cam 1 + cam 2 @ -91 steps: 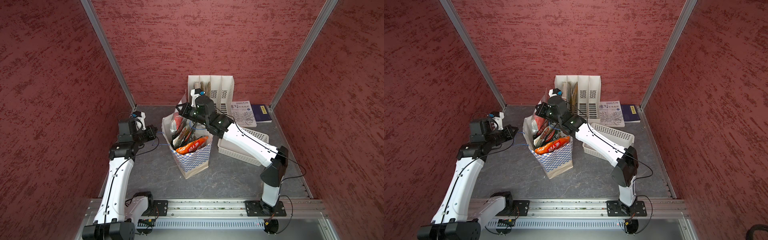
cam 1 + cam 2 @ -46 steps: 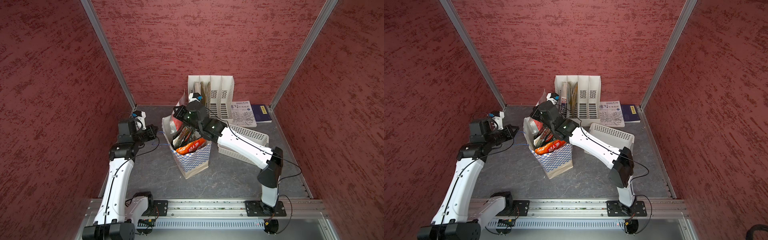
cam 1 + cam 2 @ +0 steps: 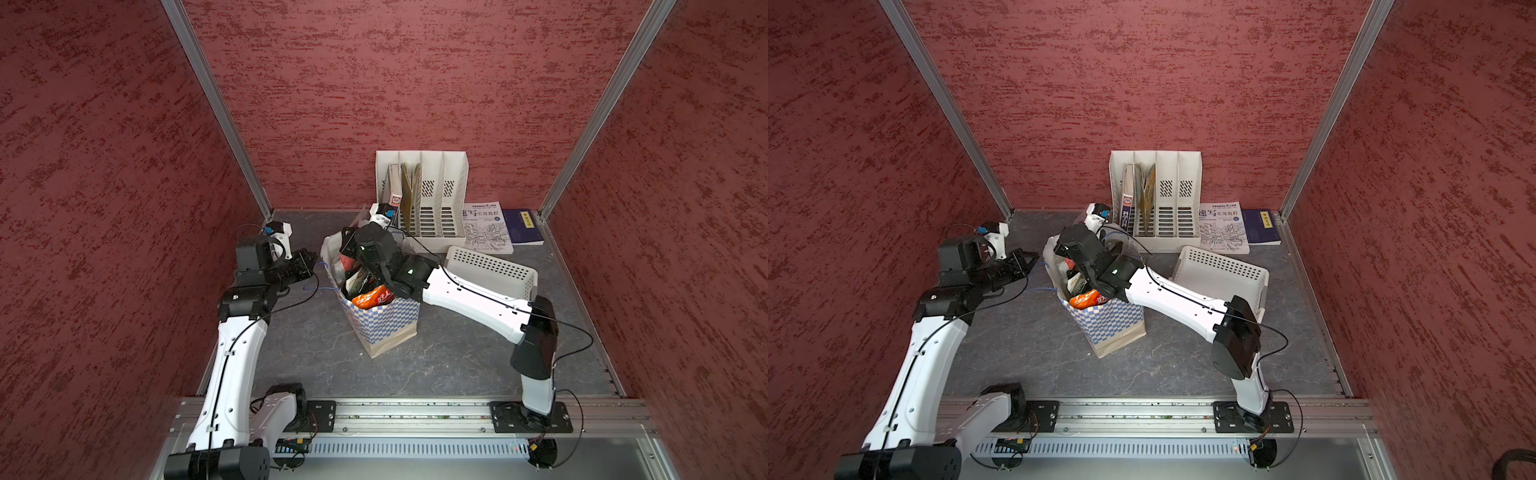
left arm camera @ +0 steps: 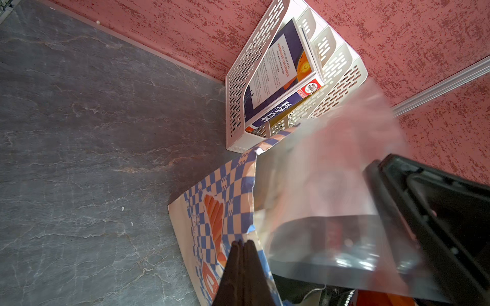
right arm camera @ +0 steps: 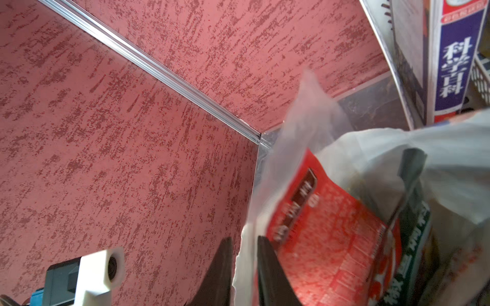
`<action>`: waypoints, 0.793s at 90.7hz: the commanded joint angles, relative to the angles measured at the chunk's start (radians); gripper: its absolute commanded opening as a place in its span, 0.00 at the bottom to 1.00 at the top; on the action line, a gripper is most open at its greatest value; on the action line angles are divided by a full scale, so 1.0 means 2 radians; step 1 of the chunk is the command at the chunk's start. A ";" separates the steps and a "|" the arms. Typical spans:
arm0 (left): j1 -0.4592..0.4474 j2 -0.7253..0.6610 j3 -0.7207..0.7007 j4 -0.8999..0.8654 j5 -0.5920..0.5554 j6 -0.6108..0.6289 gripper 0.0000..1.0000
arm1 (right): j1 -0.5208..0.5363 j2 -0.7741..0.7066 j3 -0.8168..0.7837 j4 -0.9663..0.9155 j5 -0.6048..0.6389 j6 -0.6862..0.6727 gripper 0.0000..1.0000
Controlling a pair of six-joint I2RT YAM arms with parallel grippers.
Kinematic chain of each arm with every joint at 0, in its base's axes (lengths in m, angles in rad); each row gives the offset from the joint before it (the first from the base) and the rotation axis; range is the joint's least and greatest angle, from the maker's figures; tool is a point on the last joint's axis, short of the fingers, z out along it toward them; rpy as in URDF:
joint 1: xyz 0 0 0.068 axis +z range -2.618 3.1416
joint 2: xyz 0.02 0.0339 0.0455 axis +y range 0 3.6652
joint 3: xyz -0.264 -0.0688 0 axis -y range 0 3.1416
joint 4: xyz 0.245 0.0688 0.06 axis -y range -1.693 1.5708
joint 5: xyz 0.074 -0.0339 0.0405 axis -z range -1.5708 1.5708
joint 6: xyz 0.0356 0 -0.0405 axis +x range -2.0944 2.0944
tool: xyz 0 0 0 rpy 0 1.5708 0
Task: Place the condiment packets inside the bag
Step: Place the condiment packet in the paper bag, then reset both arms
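**Sam:** Where is your right end effector point(image 5: 244, 238)?

**Me:** I have it at the top of the bag point(image 3: 386, 324). Its two fingers stand a little apart, with a thin gap. A pale, see-through edge runs up through that gap. I think it is a packet's edge. The picture is blurry there, so I cannot say if the fingers touch it.

**Sam:** And the condiment packets point(image 3: 358, 280)?

**Me:** They are inside the bag, right next to that end effector. A red packet point(image 5: 326, 225) leans just beside one finger. An orange packet point(image 3: 372, 298) pokes up at the bag's rim, under my right wrist.

**Sam:** What about the left end effector point(image 4: 241, 242)?

**Me:** It is pinched tight, with the fingers pressed together. The bag's checkered side is just in front of it, near the rim. A blue string point(image 3: 308, 287) hangs close by. I cannot tell if I am holding it.

**Sam:** Anything else?

**Me:** The bag stands upright on the tabletop point(image 3: 316, 345). A white file organizer point(image 3: 432, 195) with books in it stands just past my right end effector. A white basket point(image 3: 490, 266) sits behind that arm.
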 commanded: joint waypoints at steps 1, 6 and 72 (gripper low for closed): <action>0.003 -0.003 0.016 0.005 0.005 -0.002 0.00 | 0.001 -0.020 -0.008 0.033 0.020 -0.018 0.30; 0.003 -0.003 0.020 0.004 0.000 -0.001 0.00 | 0.001 -0.027 -0.010 0.033 0.022 -0.029 0.33; 0.139 0.075 0.003 0.197 -0.195 -0.041 1.00 | -0.306 -0.513 -0.393 -0.083 -0.084 -0.435 0.98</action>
